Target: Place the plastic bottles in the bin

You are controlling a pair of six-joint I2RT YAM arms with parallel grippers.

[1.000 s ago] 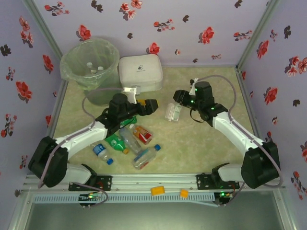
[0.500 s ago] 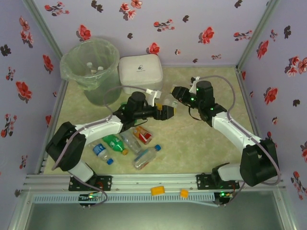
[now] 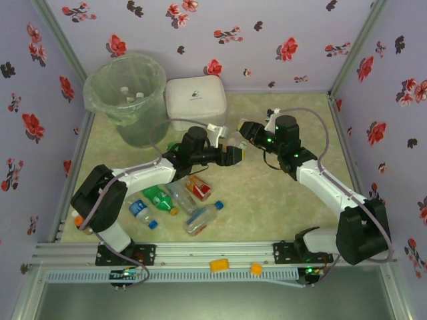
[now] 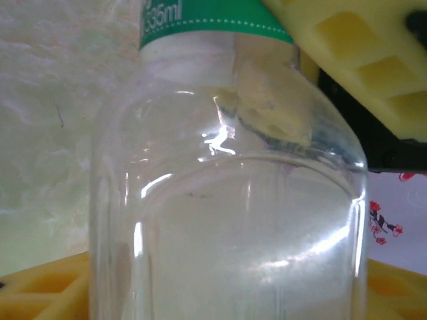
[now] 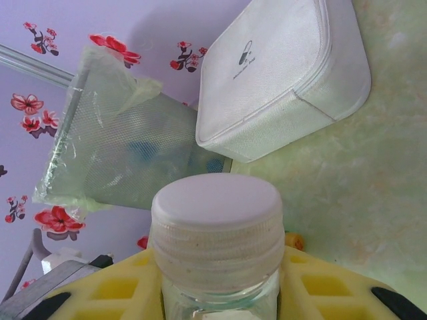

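A clear bottle (image 3: 234, 147) with a white cap (image 5: 217, 230) and a green label (image 4: 207, 20) hangs between both arms above the table's middle. My right gripper (image 3: 244, 133) is shut on its neck, with yellow fingers (image 5: 110, 288) on either side under the cap. My left gripper (image 3: 231, 155) is closing on the bottle's body (image 4: 227, 200); its yellow pads (image 4: 40, 287) come in on both sides. Several plastic bottles lie left of centre: a green one (image 3: 160, 199), a red one (image 3: 198, 188), a blue-labelled one (image 3: 140, 210) and a blue-capped one (image 3: 202, 218). The bin (image 3: 127, 93) stands at the back left, holding bottles.
A white rounded box (image 3: 195, 100) sits right of the bin, near the back wall. Another green bottle (image 3: 175, 147) peeks out behind the left arm. Two small yellow pieces (image 3: 219, 265) rest on the front rail. Flowered walls close in the table on three sides.
The left arm has swung right from the bottle pile to the bottle held up by the right gripper, and its jaws are closing onto the bottle's body. The right gripper has lifted slightly.
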